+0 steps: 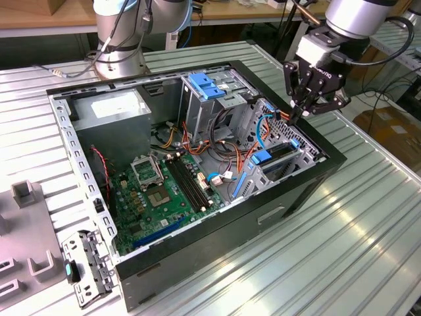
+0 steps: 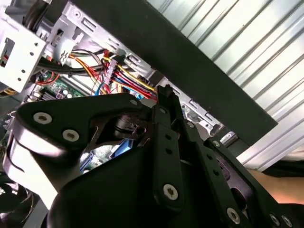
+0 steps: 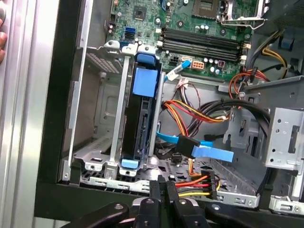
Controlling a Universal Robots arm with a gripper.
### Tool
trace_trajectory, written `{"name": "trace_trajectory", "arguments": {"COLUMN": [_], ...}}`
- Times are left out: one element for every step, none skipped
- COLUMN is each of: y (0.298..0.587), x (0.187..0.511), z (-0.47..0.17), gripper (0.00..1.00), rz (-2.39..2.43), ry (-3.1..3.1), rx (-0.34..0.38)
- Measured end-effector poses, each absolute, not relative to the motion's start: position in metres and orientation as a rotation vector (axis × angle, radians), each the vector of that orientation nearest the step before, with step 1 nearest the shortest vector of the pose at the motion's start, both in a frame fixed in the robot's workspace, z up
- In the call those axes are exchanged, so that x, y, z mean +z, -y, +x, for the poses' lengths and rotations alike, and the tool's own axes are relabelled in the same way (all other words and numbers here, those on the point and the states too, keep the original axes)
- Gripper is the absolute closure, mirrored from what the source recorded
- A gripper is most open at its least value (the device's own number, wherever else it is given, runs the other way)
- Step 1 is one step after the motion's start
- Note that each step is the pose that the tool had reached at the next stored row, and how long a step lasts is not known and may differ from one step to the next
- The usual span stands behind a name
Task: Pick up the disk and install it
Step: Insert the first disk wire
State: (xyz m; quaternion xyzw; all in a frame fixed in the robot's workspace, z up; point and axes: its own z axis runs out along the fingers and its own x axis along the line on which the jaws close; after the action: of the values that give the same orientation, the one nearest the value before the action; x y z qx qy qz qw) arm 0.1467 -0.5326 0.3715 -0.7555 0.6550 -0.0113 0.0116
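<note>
One disk (image 3: pixel 139 118) is seen seated upright in the drive cage (image 3: pixel 99 164), blue carrier tabs showing. The gripper (image 1: pixel 297 113) is held clenched on a cable above the case's edge. Seating is best judged by checking that both tabs lie flush.

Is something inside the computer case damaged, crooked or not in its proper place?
Nothing stands out as damaged. The disk sits straight in its metal bay in the case, its blue tabs at both ends. The cables lie loose beside it, and a blue cable runs beside the bay. The gripper is above the case edge.
</note>
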Motion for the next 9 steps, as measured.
{"name": "trace_trajectory", "arguments": {"y": [0.5327,0.5327,0.5327,0.5327,0.5327,0.5327,0.5327,0.5327,0.5327], "x": [0.3714,0.3715,0.3714,0.3714,0.3712,0.3709,0.3708,0.3706,0.3705], "z": [0.1436,0.1416,0.1400,0.1377,0.1377,0.1377,0.1377,0.1376,0.1375], "gripper": [0.83,0.83,0.83,0.83,0.83,0.83,0.83,0.83,0.83], "rz": [-2.356,-2.356,-2.356,-2.349,-2.329,-2.313,-2.299,-2.286,-2.277], "ry": [-2.042,-2.043,-2.042,-2.050,-2.074,-2.091,-2.108,-2.122,-2.132], "rx": [-0.035,-0.035,-0.035,-0.035,-0.036,-0.036,-0.036,-0.036,-0.037]}}
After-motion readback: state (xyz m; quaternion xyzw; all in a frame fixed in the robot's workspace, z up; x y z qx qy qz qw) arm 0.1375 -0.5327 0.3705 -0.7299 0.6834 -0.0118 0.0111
